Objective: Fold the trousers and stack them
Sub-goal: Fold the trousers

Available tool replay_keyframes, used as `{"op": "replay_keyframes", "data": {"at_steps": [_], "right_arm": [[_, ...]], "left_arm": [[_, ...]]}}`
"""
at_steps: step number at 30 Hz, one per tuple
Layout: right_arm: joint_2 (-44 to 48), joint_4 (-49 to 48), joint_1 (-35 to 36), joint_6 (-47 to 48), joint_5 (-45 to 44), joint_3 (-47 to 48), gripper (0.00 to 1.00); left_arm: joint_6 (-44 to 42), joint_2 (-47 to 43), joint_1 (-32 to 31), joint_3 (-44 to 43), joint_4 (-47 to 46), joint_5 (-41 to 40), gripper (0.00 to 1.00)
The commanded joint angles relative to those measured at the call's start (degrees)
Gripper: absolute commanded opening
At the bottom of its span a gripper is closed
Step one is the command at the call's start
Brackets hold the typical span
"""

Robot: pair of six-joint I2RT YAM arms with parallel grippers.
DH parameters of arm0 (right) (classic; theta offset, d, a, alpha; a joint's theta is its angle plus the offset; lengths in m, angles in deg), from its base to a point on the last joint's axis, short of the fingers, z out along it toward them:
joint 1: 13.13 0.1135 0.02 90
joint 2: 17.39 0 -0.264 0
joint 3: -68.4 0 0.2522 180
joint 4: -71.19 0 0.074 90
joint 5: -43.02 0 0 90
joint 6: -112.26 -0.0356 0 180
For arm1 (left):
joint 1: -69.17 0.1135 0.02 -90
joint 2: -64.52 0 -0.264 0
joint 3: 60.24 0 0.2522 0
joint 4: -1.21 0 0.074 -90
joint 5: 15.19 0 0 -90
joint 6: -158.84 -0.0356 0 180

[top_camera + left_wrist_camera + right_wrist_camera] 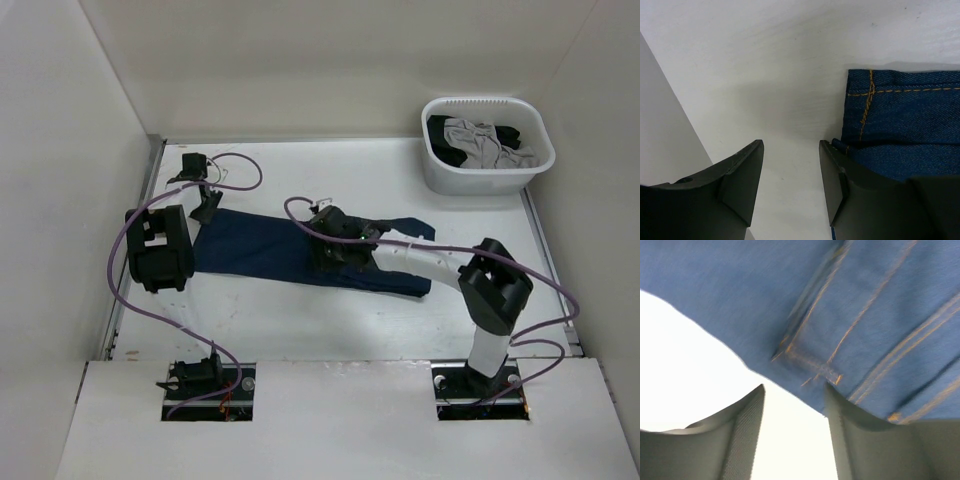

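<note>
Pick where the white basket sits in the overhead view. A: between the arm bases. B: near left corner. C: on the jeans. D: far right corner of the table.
D: the white basket stands in the far right corner, holding grey and black clothes, apart from the jeans.

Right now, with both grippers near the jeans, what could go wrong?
1. The left gripper is open over the table. The hem of the jeans lies just to one side, so closing here might catch nothing.
2. The right gripper is open at the jeans' edge beside a seam. It might pinch only one layer, and the fold could come out crooked.
</note>
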Motion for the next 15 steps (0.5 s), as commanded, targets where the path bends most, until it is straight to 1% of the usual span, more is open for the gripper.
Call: {"op": "replay_keyframes", "data": {"at_steps": [1, 3, 5, 6, 7, 8, 10, 12, 15], "right_arm": [[8.4, -8.1, 1.2, 3.5, 10.0, -3.7, 0.61], [14.7, -11.3, 1.2, 2.7, 10.9, -7.9, 0.68], [23.7, -15.0, -1.8, 0.1, 8.5, -14.7, 0.69], [28.0, -15.6, -4.3, -2.4, 5.5, -18.4, 0.68], [32.6, -15.2, -7.8, -6.4, 1.5, -22.5, 0.66], [36.6, -13.3, -11.8, -10.5, -1.6, -26.2, 0.66], [42.5, -8.6, -21.0, -17.8, -4.2, -32.7, 0.7], [45.1, -8.0, -28.9, -20.4, -0.7, -37.9, 0.75], [45.1, -14.2, -36.0, -19.5, 6.8, -43.1, 0.87]], "left_arm": [[-0.6, -0.6, 0.7, -0.9, -1.1, -0.1, 0.47], [-1.0, -1.2, 0.6, -1.2, -1.0, -0.3, 0.47], [-1.5, -2.6, 0.3, -1.4, -0.9, -0.5, 0.47], [-1.5, -3.9, 0.3, -1.5, -0.9, -0.5, 0.48], [-1.5, -5.0, 0.0, -1.6, -0.9, -0.5, 0.49], [-1.5, -6.8, -0.5, -1.7, -0.6, -0.3, 0.51], [-1.5, -10.1, -2.4, -2.6, 0.2, 0.4, 0.53], [-1.7, -13.1, -5.4, -4.0, 1.8, 2.3, 0.54], [-0.6, -16.2, -12.4, -5.9, 5.4, 7.3, 0.55]]}}
